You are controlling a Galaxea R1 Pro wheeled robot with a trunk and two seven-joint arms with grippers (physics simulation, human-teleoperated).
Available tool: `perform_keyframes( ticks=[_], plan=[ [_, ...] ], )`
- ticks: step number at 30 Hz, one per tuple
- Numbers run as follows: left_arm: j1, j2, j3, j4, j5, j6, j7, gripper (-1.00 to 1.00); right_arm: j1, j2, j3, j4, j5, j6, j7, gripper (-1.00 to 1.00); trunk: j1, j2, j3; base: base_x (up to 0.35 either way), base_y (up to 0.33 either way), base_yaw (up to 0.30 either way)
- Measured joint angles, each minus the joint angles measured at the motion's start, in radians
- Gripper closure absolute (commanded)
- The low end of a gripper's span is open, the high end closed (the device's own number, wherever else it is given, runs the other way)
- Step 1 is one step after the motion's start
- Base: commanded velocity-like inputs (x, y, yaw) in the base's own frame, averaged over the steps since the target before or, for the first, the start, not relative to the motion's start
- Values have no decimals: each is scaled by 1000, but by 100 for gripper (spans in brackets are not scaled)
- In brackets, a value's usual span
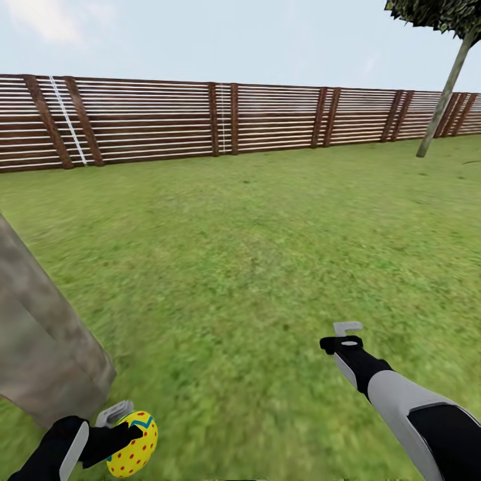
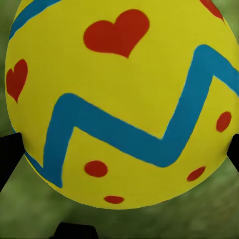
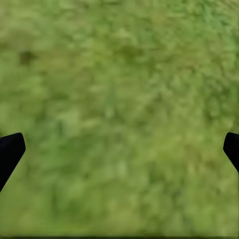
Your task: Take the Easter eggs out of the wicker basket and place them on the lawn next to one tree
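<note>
I'm outdoors in a fenced garden: lawn (image 1: 267, 234) all around me, brown slat fence (image 1: 234, 117) along the back, open sky above, thick trunk (image 1: 40, 334) close by, thin tree (image 1: 444, 80) near the fence.

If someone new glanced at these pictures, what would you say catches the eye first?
The bright yellow Easter egg with red dots and a blue zigzag stripe, held in the left tool at the lower left, beside the thick grey-brown mottled tree trunk. Next comes the wide green lawn running to the brown slatted wooden fence, with the right tool open above the grass.
</note>
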Motion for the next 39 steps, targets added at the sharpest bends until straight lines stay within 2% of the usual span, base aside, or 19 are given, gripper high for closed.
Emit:
perform_keyframes(
  ticks=[20,26,30,33,39],
  plan=[
    [0,0,0,0,0,0,-1,100,0,-1,-1,-2,-1,1,0,-100,9,-5,-77,0,0,0],
    [0,0,0,-1,0,0,-3,100,0,-2,-1,-61,0,2,1,-100,12,-6,-101,0,0,0],
    [0,-1,-1,-1,0,0,-2,100,0,-17,-6,-117,-2,7,1,-100,13,-7,-116,0,0,0],
    [0,-14,0,-3,2,0,-1,100,0,-17,-3,-125,-2,6,1,-100,15,-8,-128,0,0,0],
    [0,-18,0,-2,0,0,0,100,0,-18,-2,-127,0,5,0,-100,18,-9,-151,0,0,0]
  ],
)
